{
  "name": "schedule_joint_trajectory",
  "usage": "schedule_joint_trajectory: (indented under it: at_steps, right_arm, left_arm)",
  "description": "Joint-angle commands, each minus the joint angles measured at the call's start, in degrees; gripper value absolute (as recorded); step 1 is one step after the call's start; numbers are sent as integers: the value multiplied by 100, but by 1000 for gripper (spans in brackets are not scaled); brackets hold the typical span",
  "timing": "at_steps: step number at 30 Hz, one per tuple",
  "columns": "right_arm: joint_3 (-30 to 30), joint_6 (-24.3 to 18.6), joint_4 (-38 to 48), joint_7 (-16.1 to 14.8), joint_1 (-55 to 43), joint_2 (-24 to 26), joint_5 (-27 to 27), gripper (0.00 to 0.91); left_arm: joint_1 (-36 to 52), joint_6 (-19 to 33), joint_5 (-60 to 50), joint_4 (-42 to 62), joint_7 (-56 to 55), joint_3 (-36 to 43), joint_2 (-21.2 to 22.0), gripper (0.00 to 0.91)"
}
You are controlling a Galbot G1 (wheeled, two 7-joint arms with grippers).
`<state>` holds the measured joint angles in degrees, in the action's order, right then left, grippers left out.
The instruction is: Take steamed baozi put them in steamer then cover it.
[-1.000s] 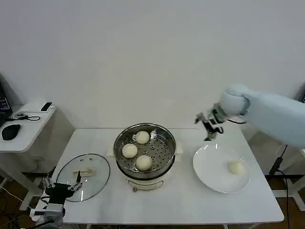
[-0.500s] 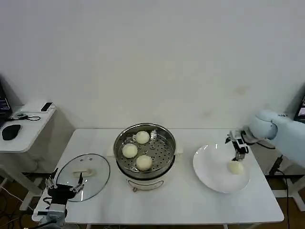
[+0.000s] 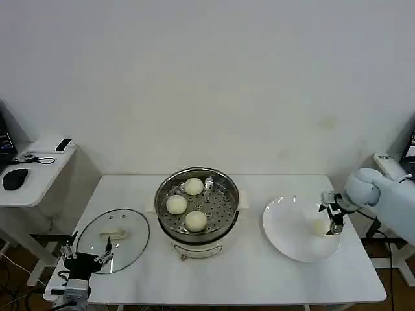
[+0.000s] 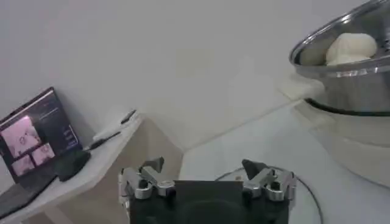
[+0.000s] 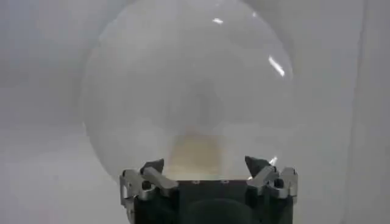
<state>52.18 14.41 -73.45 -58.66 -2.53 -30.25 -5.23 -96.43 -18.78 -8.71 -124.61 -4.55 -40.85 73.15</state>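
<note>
The shiny steamer [image 3: 217,206] stands mid-table with three steamed baozi [image 3: 176,205] on its perforated tray. A fourth baozi [image 3: 317,226] lies on the white plate [image 3: 287,228] at the right. My right gripper [image 3: 333,218] hangs low at the plate's right side, just beside that bun. In the right wrist view the baozi [image 5: 195,155] sits close in front of the open right gripper [image 5: 206,165]. The glass cover [image 3: 114,237] lies flat at the left. My left gripper [image 3: 85,260] waits open at its near edge, also seen as the gripper [image 4: 203,165] with the steamer [image 4: 356,82] beyond.
A side desk [image 3: 35,170] with a mouse and small items stands off the table's left. A laptop [image 4: 36,137] sits on it. The wall runs close behind the table. Bare tabletop [image 3: 227,275] lies in front of the steamer.
My right arm swung from above the table's back right, out and down to the plate's right side, ending beside the lone baozi. The left gripper barely shifted.
</note>
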Motion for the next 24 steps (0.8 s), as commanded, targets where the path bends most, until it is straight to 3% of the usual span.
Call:
schedule_joint_trajectory:
  at_steps: [1,9,24]
  right_arm:
    - [-422,-38,435,14,538,-116,-243,897]
    - [-738,-187,1064,108,697,-640,-376,897]
    - [-810,-172,1365,25,726,-935,-626,736]
  left_arm:
    - [15,5,-5,14,10,14,-7,907]
    - [41,3,-5,46,18,13,-15,907]
    - [50,0,17,105,27,-58,-36,907]
